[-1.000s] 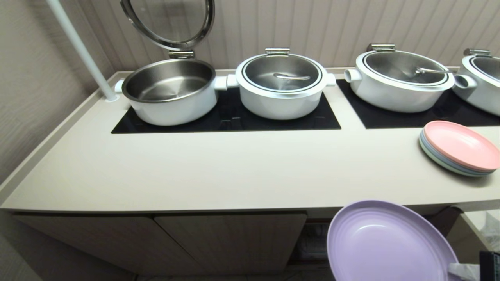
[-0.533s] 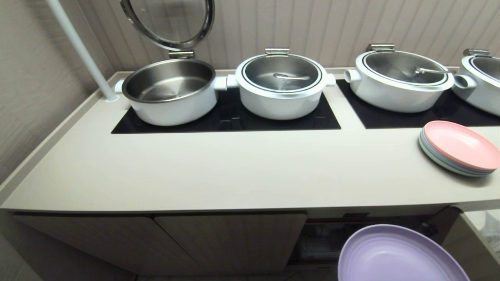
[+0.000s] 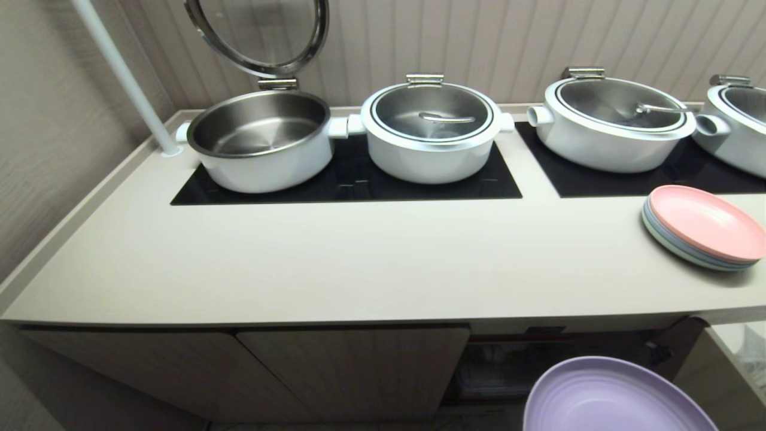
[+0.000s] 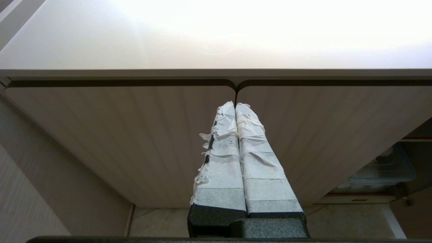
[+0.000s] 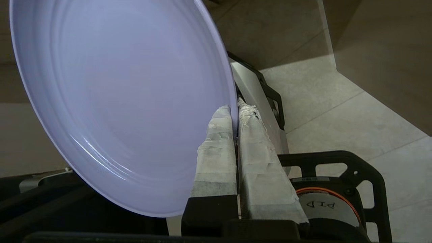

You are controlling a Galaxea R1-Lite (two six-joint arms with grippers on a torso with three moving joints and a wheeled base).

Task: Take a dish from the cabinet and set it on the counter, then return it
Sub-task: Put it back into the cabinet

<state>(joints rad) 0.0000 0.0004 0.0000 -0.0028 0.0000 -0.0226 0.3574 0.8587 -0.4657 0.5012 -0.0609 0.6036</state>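
The lavender dish (image 3: 616, 401) hangs at the bottom right of the head view, in front of the open part of the cabinet (image 3: 538, 359) and below the counter (image 3: 359, 263) edge. In the right wrist view the dish (image 5: 118, 101) fills most of the picture, and my right gripper (image 5: 236, 108) is shut on its rim, one taped finger on each face. The right gripper itself does not show in the head view. My left gripper (image 4: 235, 105) is parked low in front of the closed ribbed cabinet doors (image 4: 135, 135), its taped fingers pressed together with nothing between them.
Several white pots (image 3: 431, 131) stand on black glass panels (image 3: 359, 179) at the back of the counter; the leftmost pot (image 3: 260, 140) has its lid raised. A stack of pink and pastel plates (image 3: 703, 227) lies at the counter's right. A white pole (image 3: 119, 72) rises at the back left.
The lavender dish has sunk lower in the head view and shifted slightly right, from overlapping the counter edge to below it. The left arm has not moved.
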